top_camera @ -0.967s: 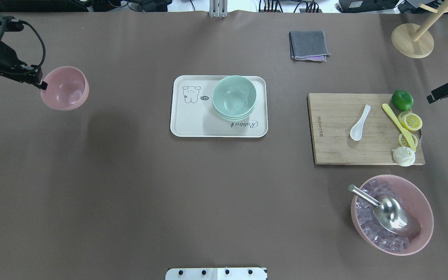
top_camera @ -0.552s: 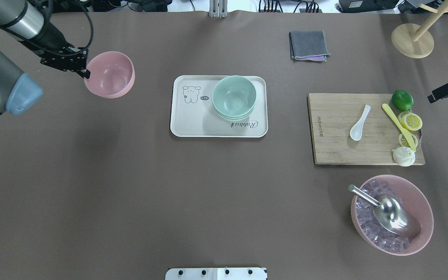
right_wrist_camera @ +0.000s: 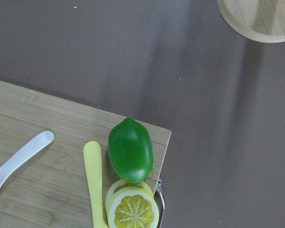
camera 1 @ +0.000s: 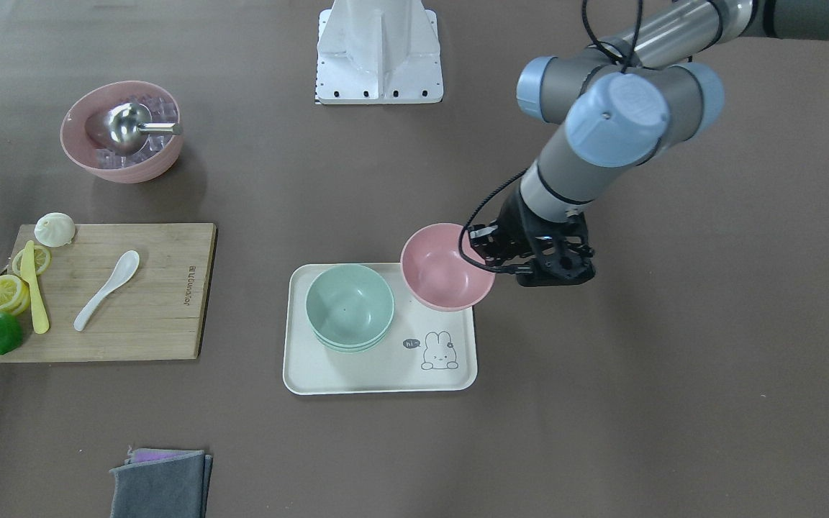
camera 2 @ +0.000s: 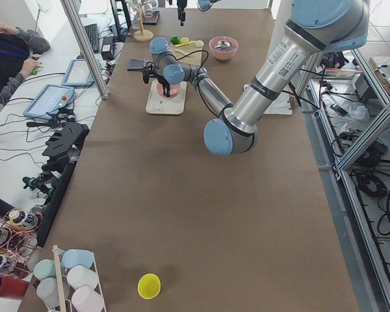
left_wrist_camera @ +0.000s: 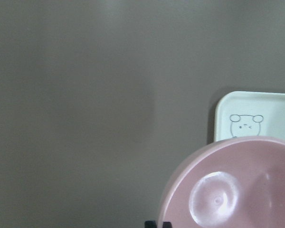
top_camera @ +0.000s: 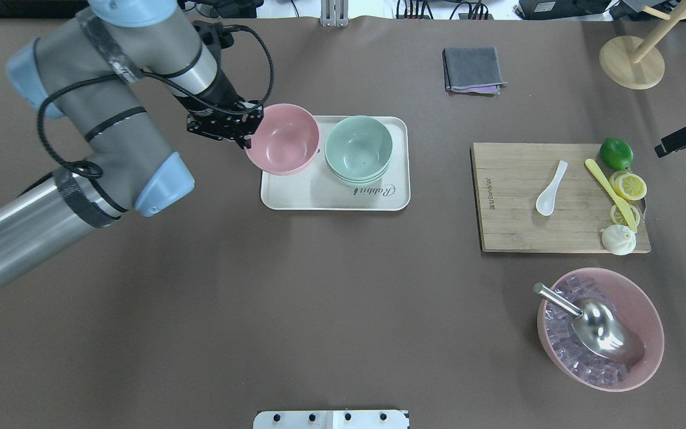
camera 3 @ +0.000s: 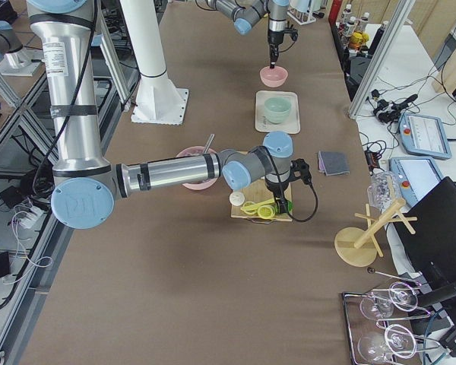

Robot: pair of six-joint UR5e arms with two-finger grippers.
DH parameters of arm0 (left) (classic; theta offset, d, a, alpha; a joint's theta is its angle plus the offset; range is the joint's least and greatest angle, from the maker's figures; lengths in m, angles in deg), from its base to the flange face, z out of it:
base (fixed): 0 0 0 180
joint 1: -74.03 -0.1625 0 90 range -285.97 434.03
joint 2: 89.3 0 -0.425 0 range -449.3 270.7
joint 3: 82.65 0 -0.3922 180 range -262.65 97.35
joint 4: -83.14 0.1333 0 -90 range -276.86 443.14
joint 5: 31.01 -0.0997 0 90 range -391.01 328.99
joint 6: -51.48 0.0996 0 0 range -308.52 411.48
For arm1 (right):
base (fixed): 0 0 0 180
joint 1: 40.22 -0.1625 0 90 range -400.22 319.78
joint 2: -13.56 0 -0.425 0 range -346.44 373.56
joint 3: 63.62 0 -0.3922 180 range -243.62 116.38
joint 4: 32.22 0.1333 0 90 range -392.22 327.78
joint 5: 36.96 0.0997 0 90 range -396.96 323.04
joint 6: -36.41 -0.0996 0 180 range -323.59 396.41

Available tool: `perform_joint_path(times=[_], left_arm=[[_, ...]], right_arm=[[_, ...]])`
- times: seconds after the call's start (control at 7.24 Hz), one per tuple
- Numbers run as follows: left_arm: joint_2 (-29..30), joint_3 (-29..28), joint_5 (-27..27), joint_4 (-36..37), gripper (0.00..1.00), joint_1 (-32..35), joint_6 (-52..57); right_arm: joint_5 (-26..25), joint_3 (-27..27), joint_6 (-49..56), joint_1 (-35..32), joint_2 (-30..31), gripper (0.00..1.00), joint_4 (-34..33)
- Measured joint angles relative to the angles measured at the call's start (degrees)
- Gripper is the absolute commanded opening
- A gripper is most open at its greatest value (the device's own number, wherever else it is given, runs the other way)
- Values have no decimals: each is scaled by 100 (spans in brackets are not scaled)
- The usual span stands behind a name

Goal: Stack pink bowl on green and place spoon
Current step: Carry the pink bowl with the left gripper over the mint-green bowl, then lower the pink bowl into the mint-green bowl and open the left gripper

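My left gripper (top_camera: 248, 139) is clamped on the left rim of the pink bowl (top_camera: 283, 140), which sits upright and apparently lifted over the left end of the white tray (top_camera: 319, 199). The stacked green bowls (top_camera: 358, 148) are just beside it to the right in the overhead view, so I judge the next move is a short shift right, then down. The white spoon (top_camera: 550, 189) lies diagonally on the cutting board (top_camera: 515, 235), scoop end toward me, nearer my right gripper (top_camera: 660, 151), whose opening I cannot tell. The tray reads "Rabbit" and "hi~"; the board's brand mark is too small to read.
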Motion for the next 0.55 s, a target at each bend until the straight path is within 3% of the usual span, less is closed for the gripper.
perform_joint_path(times=[0.28, 0.55], left_arm=[[688, -675, -197, -10, 0, -243, -416], [977, -1000, -327, -35, 0, -365, -605]], right_arm=[[-2, 0, 0, 0, -7, 100, -5], [-2, -2, 0, 0, -10, 100, -1]])
